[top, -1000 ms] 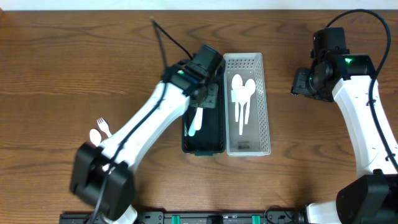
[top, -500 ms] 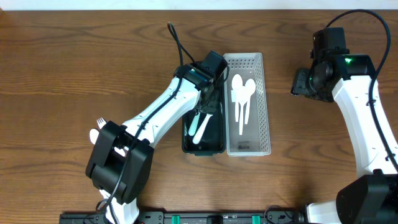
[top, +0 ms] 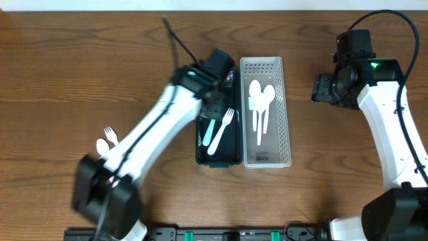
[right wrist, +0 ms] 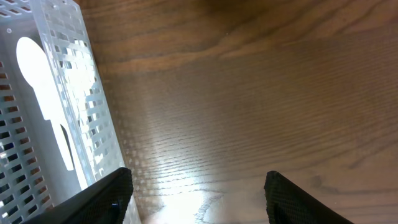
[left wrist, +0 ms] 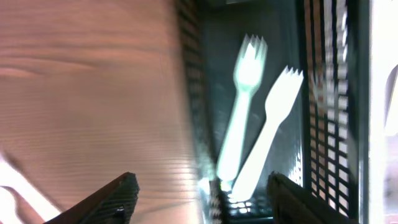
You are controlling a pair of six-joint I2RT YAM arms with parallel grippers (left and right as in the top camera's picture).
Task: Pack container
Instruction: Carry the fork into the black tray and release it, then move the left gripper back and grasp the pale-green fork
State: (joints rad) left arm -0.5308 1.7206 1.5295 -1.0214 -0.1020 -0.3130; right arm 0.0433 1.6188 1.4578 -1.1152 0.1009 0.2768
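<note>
A black slotted container (top: 219,163) holds two plastic forks: a pale teal one (top: 208,136) and a white one (top: 225,129). In the left wrist view both forks (left wrist: 244,106) (left wrist: 272,127) lie inside the black container (left wrist: 193,93). My left gripper (top: 221,94) (left wrist: 202,199) hovers open over the container's far end with nothing between its fingers. Beside it stands a white slotted container (top: 285,134) (right wrist: 78,93) with white spoons (top: 261,100) (right wrist: 37,62). My right gripper (top: 325,90) (right wrist: 199,199) is open over bare table to the right of it.
A loose white fork (top: 109,136) and a white spoon (top: 101,145) lie on the wooden table at the left, near the left arm's base. The two containers stand side by side, touching, at the table's middle.
My left gripper has gone from shut to open, and the white fork now lies in the black container next to the teal one. The right jaws opened slightly wider.
</note>
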